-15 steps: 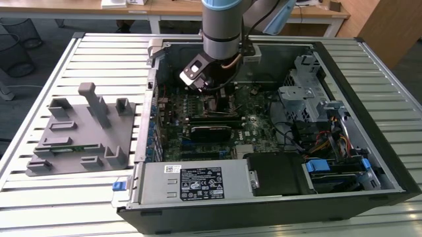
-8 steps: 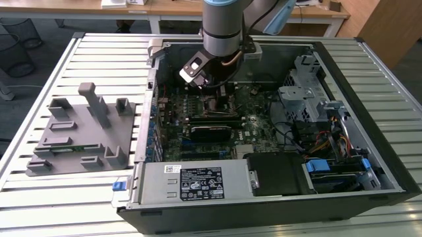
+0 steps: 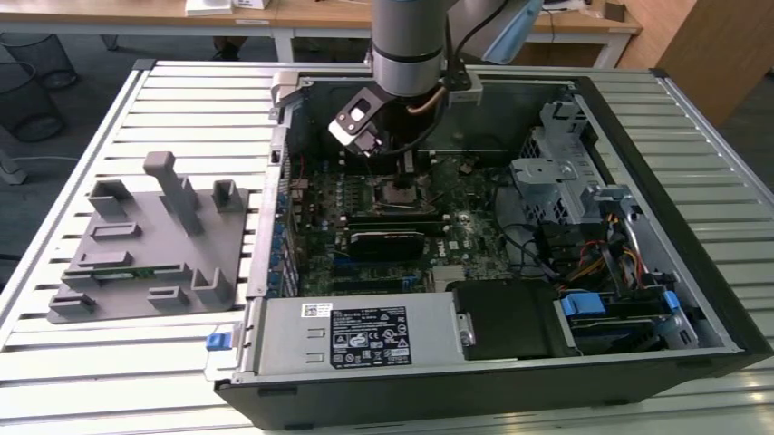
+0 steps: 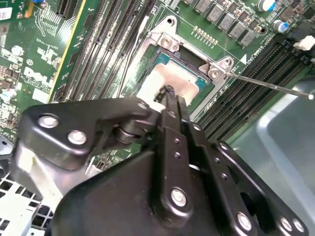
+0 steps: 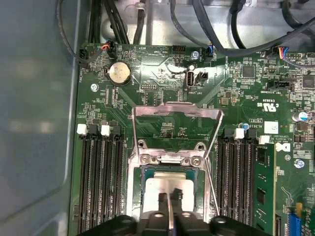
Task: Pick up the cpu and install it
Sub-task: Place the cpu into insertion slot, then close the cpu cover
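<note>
The cpu (image 5: pixel 170 189), a flat square chip with a silver-grey top, lies in the motherboard socket (image 5: pixel 147 160); it also shows in the second wrist view (image 4: pixel 170 78). My gripper (image 4: pixel 166 92) hangs straight over it with its two thin black fingers (image 5: pixel 162 204) pressed together, tips at the middle of the chip's top. Whether the tips touch the chip I cannot tell. The socket's metal load plate (image 5: pixel 177 112) is flipped open and its thin lever (image 4: pixel 270 86) stands raised. In the exterior view the gripper (image 3: pixel 390 161) is low inside the open computer case, above the socket (image 3: pixel 400 192).
Memory slots (image 5: pixel 101 182) flank the socket on both sides. A black block (image 3: pixel 387 241) sits on the board just in front of it. Drive cages and cable bundles (image 3: pixel 568 227) fill the case at the exterior view's right. A grey fixture (image 3: pixel 145 240) lies outside the case on the slatted table.
</note>
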You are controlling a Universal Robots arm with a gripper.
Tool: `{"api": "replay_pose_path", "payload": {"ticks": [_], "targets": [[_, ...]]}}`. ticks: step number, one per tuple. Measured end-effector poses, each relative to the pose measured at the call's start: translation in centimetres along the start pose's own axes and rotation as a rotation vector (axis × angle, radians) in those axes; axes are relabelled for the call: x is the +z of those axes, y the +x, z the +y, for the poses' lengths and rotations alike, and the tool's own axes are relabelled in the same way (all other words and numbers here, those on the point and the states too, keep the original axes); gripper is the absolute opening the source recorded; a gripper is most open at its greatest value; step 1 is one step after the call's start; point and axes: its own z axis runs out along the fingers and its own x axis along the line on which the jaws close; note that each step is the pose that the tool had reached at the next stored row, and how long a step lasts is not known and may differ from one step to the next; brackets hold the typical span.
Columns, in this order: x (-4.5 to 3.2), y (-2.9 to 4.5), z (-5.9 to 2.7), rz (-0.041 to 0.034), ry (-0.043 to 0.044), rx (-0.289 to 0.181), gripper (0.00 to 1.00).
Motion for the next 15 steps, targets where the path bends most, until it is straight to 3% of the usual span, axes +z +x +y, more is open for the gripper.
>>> {"api": "replay_pose_path", "payload": {"ticks": [1,3,15], "targets": [[-0.13,0.00,0.00,0.0000,0.0002,0.000,0.13],[-0.37,0.00,0.02,0.0000,0.0002,0.000,0.11],[-1.03,0.01,0.05,-0.0001,0.0003,0.000,0.11]]}}
